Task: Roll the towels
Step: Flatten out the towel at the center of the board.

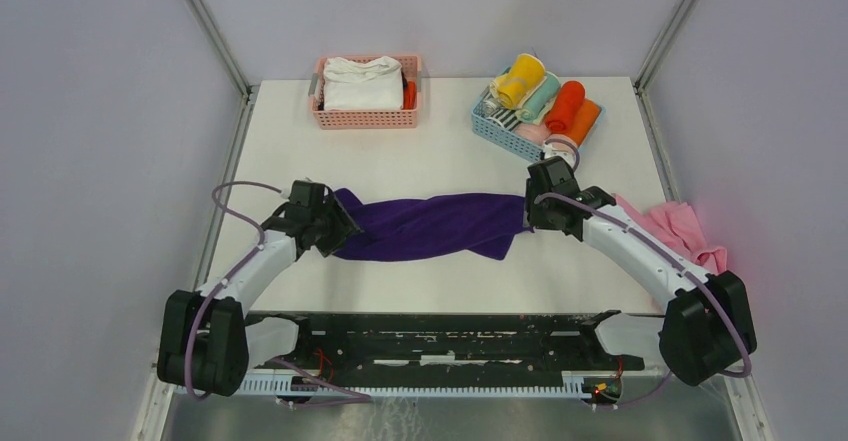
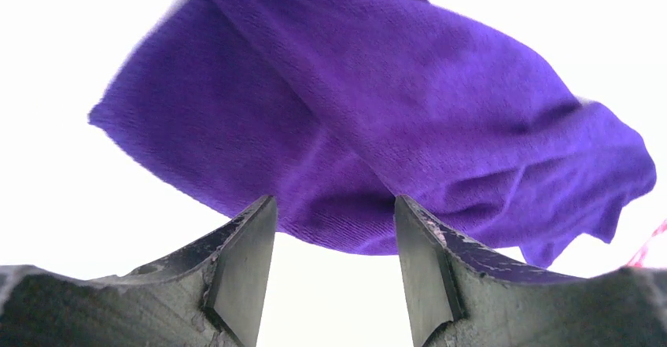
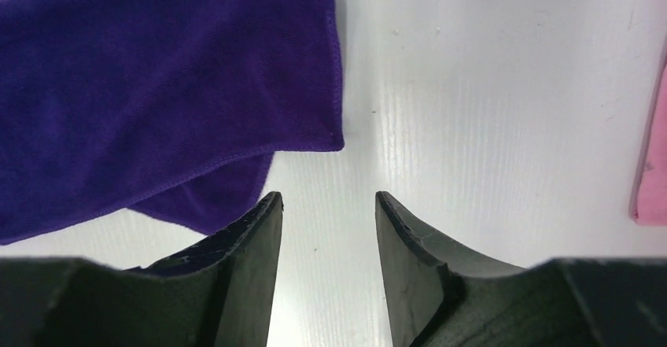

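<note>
A purple towel [image 1: 430,226] lies bunched and twisted across the middle of the white table, between the two arms. My left gripper [image 1: 338,229] is open at its left end; in the left wrist view the towel [image 2: 370,119] fills the space just past the open fingertips [image 2: 256,229], its edge level with them. My right gripper [image 1: 527,223] is open at the towel's right end; in the right wrist view the towel's corner [image 3: 157,95] lies left of the empty gap between the fingers [image 3: 259,237]. A pink towel [image 1: 680,229] lies crumpled at the right, behind the right arm.
A pink basket [image 1: 368,113] at the back holds folded white towels. A blue basket [image 1: 520,131] at the back right holds several rolled towels in yellow, green, orange and pink. The pink towel's edge shows at the right of the right wrist view [image 3: 651,166].
</note>
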{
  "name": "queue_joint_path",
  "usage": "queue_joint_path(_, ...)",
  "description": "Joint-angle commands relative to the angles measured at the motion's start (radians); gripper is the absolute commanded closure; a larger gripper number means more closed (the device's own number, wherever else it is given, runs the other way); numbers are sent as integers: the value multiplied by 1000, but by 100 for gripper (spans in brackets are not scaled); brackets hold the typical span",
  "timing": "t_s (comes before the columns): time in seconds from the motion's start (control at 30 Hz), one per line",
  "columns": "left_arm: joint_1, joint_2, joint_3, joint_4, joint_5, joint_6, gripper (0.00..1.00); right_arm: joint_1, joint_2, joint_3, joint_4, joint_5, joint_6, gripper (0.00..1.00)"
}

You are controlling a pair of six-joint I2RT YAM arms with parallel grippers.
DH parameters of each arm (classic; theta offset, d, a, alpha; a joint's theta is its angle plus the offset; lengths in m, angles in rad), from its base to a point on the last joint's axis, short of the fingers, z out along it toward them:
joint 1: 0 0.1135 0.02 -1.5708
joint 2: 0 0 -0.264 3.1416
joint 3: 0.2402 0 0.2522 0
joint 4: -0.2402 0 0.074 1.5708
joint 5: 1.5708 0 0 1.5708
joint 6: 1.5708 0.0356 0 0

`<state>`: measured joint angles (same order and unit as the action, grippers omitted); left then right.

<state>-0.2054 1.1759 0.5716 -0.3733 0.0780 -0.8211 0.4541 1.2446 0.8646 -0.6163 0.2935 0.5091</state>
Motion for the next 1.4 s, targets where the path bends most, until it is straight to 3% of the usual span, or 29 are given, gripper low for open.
queue_joint_path(0.0, 59, -24, 39, -112, -79, 53, 36, -75, 34, -33, 60, -60, -9, 46)
queue_joint_path(0.33, 226, 27, 30, -132, -91, 54, 44, -113, 96, -59, 157, -166, -4, 46)
queue_joint_path(0.77, 264, 164, 96, -116, -145, 87, 49, -138, 43, -112, 188, -192, -36, 45)
queue_joint_path(0.97, 263, 189, 95, -97, -125, 96, 64, -146, 39, -130, 215, -199, -21, 44)
queue_joint_path(1.13, 263, 184, 100, -89, -126, 102, 84, -176, 83, -126, 239, -209, -11, 45)
queue_joint_path(1.37, 264, 102, 103, -135, -157, 106, 97, -188, 161, -94, 252, -221, 2, 49)
